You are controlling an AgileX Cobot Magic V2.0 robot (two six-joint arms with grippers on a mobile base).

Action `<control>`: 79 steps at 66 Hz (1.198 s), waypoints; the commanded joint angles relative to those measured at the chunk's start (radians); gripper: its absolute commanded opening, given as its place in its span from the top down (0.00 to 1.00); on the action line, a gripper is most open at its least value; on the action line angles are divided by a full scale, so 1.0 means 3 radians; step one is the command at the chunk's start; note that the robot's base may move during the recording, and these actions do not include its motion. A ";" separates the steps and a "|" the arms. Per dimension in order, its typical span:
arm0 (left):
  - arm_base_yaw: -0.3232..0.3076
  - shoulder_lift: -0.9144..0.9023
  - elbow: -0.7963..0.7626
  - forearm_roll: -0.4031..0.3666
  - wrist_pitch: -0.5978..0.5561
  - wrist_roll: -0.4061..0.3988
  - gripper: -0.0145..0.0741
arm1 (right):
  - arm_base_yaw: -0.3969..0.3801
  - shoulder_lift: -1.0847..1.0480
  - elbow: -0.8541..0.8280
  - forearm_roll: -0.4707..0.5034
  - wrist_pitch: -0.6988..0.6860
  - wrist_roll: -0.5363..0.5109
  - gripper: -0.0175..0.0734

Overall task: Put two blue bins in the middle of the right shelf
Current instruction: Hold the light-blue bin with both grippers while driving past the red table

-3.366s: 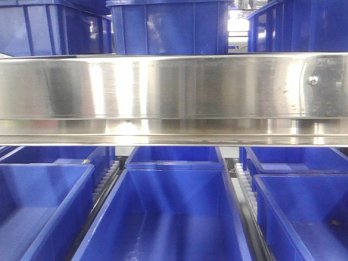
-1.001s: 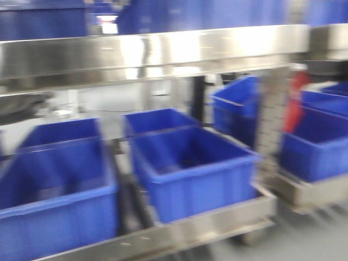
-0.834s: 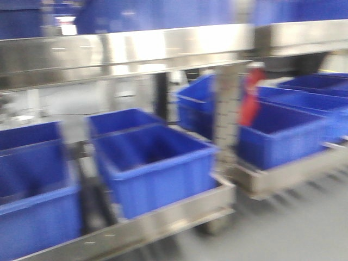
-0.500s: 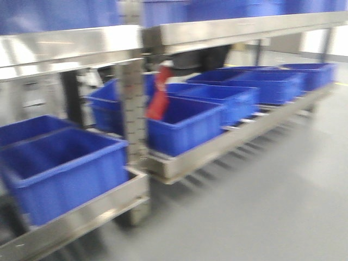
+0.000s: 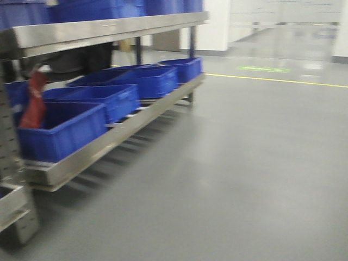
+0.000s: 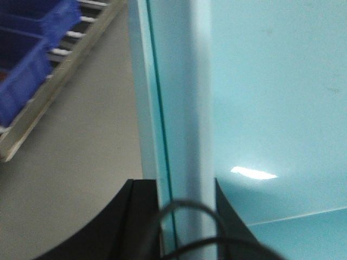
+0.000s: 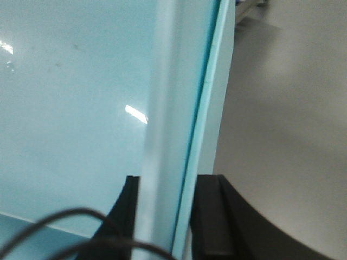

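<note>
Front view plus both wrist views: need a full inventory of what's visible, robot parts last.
Blue plastic bins: at least five, blue, rack's lower tier; more on the top tier, too blurred to count.
Stainless steel shelf rack: one, silver, left of front view.
Red hanging item: one, red, at the nearest lower-tier bin; too blurred to identify.
Grey floor: grey, right of rack.
Yellow floor line: one, yellow, far floor.
Green floor marking: one, green, beyond the line.
Pale turquoise rimmed panel: one per wrist view; same object or not, unclear.
Left gripper: black jaws clamping the panel rim.
Right gripper: likewise.
</note>
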 commanded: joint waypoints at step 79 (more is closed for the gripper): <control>-0.0023 -0.0063 -0.0056 -0.0245 -0.0306 0.0059 0.96 | -0.0002 -0.0053 -0.0057 0.0105 -0.0276 -0.0002 0.98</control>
